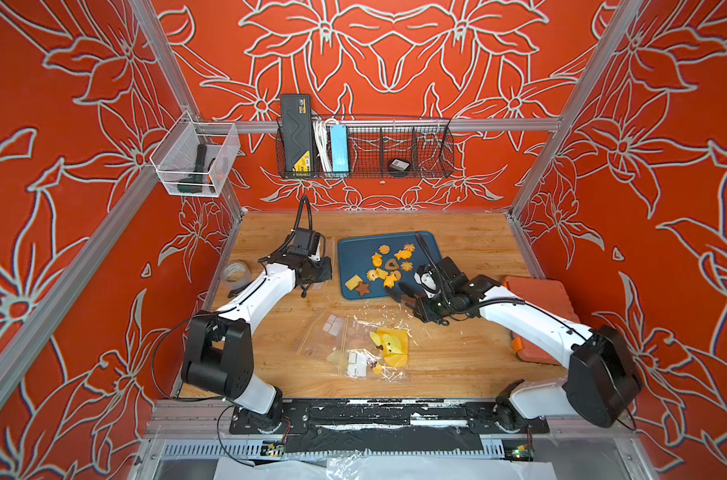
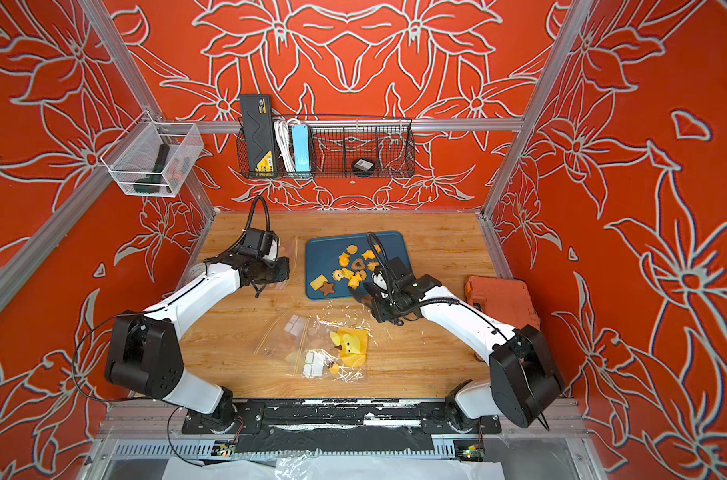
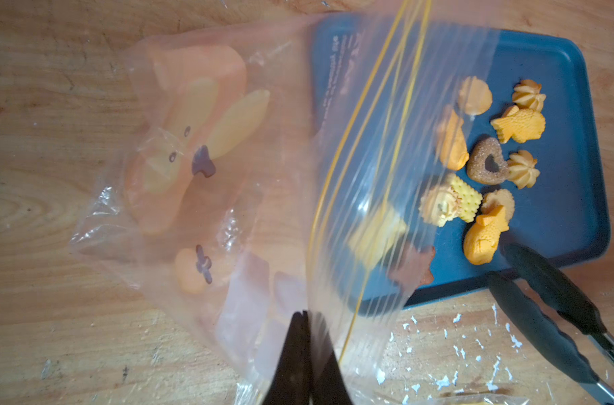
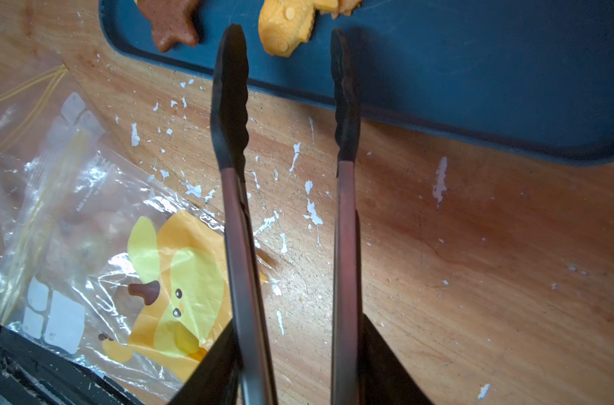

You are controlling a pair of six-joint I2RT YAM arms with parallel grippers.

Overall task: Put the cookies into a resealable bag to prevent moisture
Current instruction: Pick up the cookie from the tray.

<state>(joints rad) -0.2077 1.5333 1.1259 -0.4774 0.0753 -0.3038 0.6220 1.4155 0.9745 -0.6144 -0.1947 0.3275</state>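
Left gripper clenched on one edge of the clear resealable bag, held up beside the blue tray. Right gripper grasping the handles of black-tipped tongs, tips spread and empty, just short of a fish cookie at the tray's near edge. Cookies clustered on the tray; none visible in the held bag.

Likely trouble: bag mouth not visibly open and pinched on one side only, so no sure gap for a drop; scalloped tong tips skidding on a small hard biscuit and flicking it onto the desk; mix-up with the spare printed bags lying nearby.

Wood-grain desk, scuffed, flecked with white chips. Red floral walls, aluminium frame, wire basket on the back rail, orange case under the right arm.
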